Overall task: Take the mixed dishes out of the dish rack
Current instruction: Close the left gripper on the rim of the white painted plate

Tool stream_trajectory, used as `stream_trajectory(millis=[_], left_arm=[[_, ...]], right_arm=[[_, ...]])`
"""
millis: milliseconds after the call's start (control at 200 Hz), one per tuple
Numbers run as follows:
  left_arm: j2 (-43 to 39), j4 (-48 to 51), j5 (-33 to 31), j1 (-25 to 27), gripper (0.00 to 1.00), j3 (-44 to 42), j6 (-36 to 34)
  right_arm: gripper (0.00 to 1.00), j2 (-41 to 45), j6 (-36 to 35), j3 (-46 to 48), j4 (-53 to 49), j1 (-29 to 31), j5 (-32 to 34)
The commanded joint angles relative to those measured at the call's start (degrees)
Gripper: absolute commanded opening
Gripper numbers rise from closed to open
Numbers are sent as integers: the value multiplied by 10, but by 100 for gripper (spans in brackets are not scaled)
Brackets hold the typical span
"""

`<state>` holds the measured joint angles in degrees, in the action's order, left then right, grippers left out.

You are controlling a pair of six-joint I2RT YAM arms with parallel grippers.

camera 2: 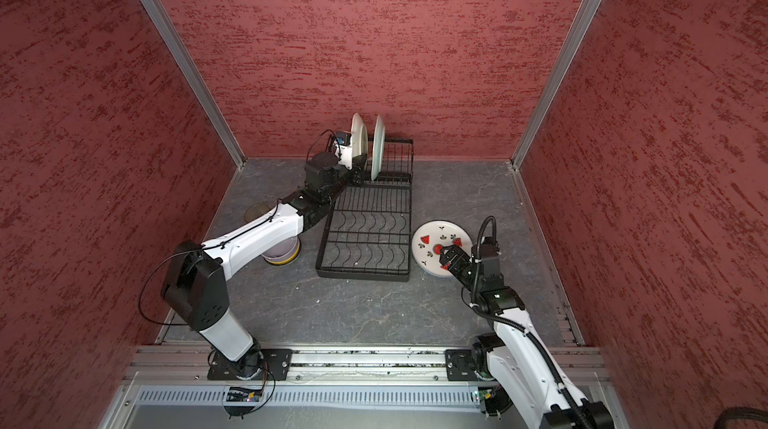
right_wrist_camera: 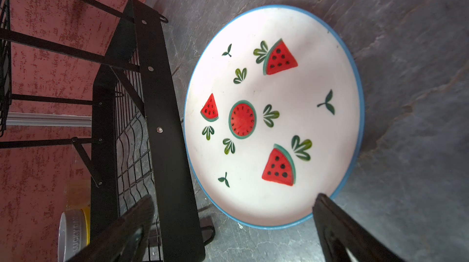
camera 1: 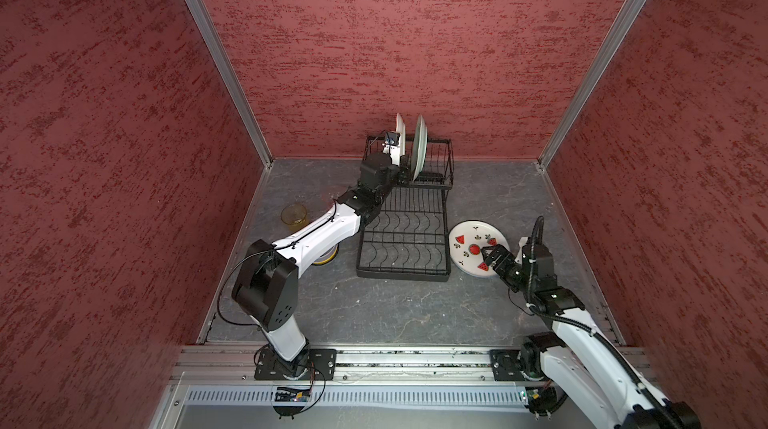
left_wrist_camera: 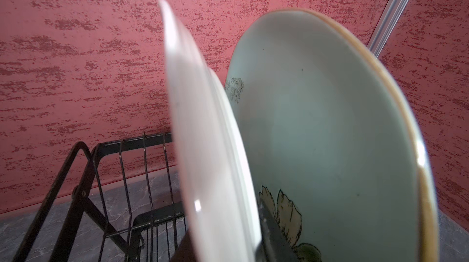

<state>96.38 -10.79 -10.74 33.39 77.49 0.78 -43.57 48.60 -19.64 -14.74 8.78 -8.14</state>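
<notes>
Tabletop (camera 1: 415,314) rack (camera 1: 403,275): white plate (camera 1: 400,125), green plate (camera 1: 419,148), seemingly two

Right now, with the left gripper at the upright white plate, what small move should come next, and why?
Probably close the left gripper firmly on the white plate: its fingers straddle the rim, and the pale green flowered plate stands close.

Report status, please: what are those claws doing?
Left gripper straddles white plate in dish rack. Right gripper open over watermelon plate. Green plate crowds alongside.
</notes>
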Motion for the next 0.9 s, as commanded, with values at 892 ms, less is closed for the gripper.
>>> stream_trajectory(millis=[892], left_arm=[[-38,-36,-44,6,0,13,-16]], right_arm=[[99,1,4,-5,10,-3,1]])
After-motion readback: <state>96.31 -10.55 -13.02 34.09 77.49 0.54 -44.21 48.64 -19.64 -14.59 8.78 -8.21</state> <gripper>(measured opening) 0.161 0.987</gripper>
